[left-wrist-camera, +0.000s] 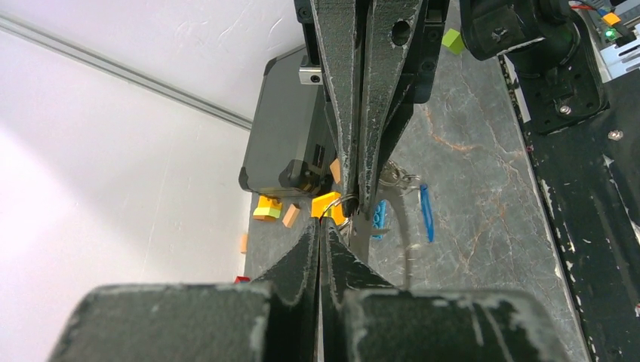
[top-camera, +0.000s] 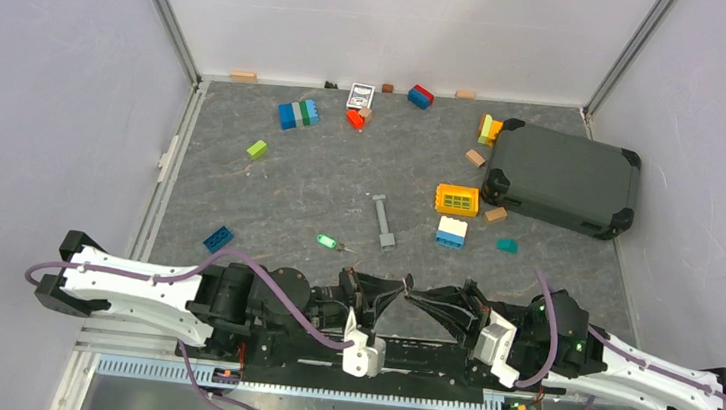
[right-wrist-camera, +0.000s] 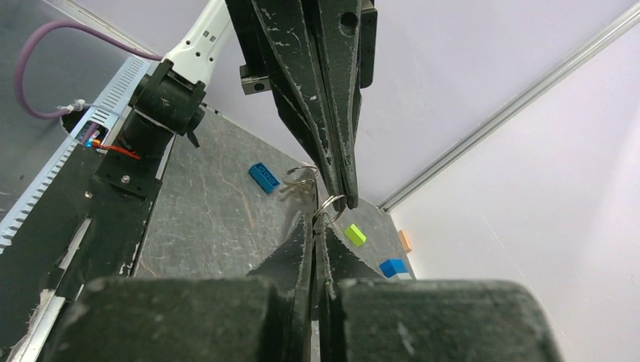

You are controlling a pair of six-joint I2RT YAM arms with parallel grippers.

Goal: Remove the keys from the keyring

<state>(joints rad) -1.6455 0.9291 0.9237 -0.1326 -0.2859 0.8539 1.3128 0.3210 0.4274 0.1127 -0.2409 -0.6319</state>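
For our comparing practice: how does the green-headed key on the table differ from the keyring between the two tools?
Pose: the green-headed key lies flat on the table; the keyring is held up between the left tool and right tool.
Contact: nothing touches the key; both tools pinch the keyring.
Look: the key has a green head; the keyring is bare silver wire.
Both are small and metal.

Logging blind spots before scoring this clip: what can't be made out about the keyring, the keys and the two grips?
Right wrist: the keyring shows only an arc. The shut fingers of the left gripper and right gripper cover the rest.
Left wrist: the keys sit partly behind the right gripper, so their count is unclear.
Top external: ring and hanging keys are too small, lost among the meeting fingers.
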